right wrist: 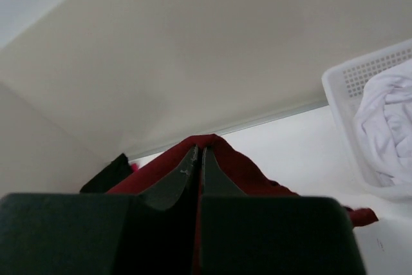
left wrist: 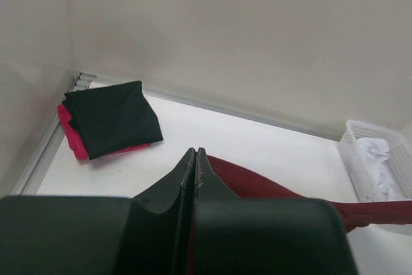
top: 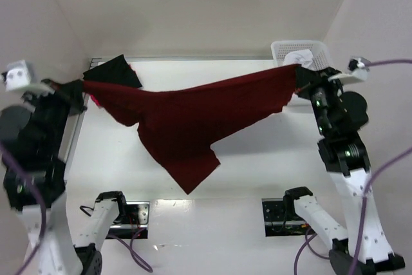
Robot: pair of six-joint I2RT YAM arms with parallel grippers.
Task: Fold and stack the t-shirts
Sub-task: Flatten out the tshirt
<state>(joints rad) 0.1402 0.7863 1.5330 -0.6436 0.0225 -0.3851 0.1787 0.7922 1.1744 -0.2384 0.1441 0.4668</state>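
A large dark maroon t-shirt (top: 193, 120) hangs stretched in the air between my two grippers, its lower part drooping toward the table's middle. My left gripper (top: 76, 87) is shut on its left end; the cloth (left wrist: 257, 185) shows beside the closed fingertips (left wrist: 195, 154). My right gripper (top: 301, 75) is shut on its right end; the cloth (right wrist: 251, 169) wraps the closed fingertips (right wrist: 198, 152). A folded black t-shirt (left wrist: 112, 117) lies on a folded bright pink one (left wrist: 69, 134) in the far left corner, and also shows in the top view (top: 114, 72).
A white perforated basket (top: 299, 53) holding white cloth (right wrist: 386, 127) stands at the far right corner. Beige walls enclose the white table (top: 257, 165) on three sides. Two black base plates (top: 283, 216) with cables sit at the near edge.
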